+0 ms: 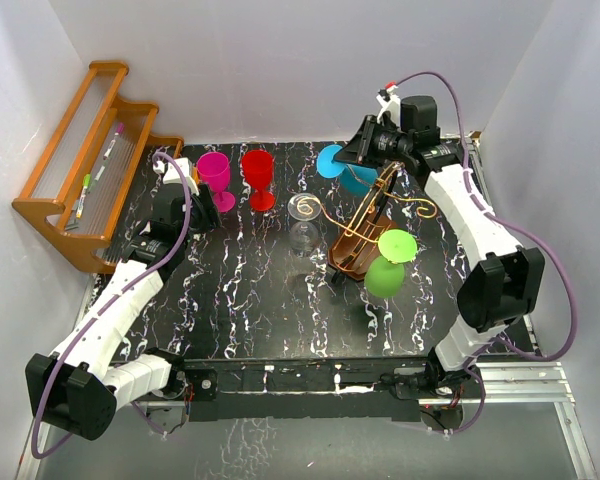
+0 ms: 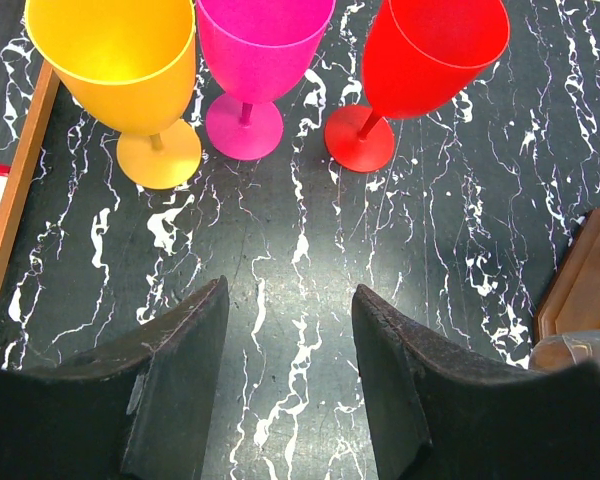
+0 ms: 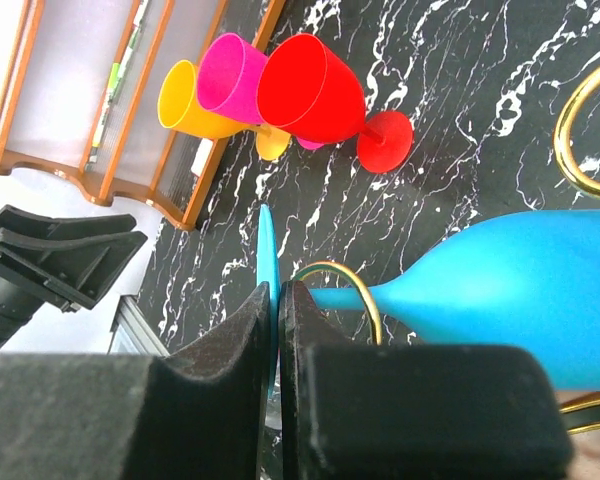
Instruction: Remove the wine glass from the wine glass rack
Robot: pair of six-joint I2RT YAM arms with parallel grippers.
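The brown wooden wine glass rack point(image 1: 363, 238) with gold wire arms stands right of centre. A blue wine glass point(image 1: 342, 168) hangs on its far side, its stem in a gold wire loop point(image 3: 352, 285). My right gripper point(image 1: 352, 155) is shut on the blue glass's flat foot point(image 3: 267, 262); the blue bowl point(image 3: 520, 300) lies to the right in the right wrist view. A green glass point(image 1: 389, 262) hangs on the rack's near side. A clear glass point(image 1: 303, 212) hangs on its left. My left gripper point(image 2: 290, 315) is open and empty above the table.
Orange point(image 2: 130, 75), magenta point(image 2: 255, 60) and red point(image 2: 420, 65) glasses stand upright at the back left of the black marbled table point(image 1: 250, 300). An orange-brown stepped shelf point(image 1: 85, 160) with pens leans at the far left. White walls close in on three sides.
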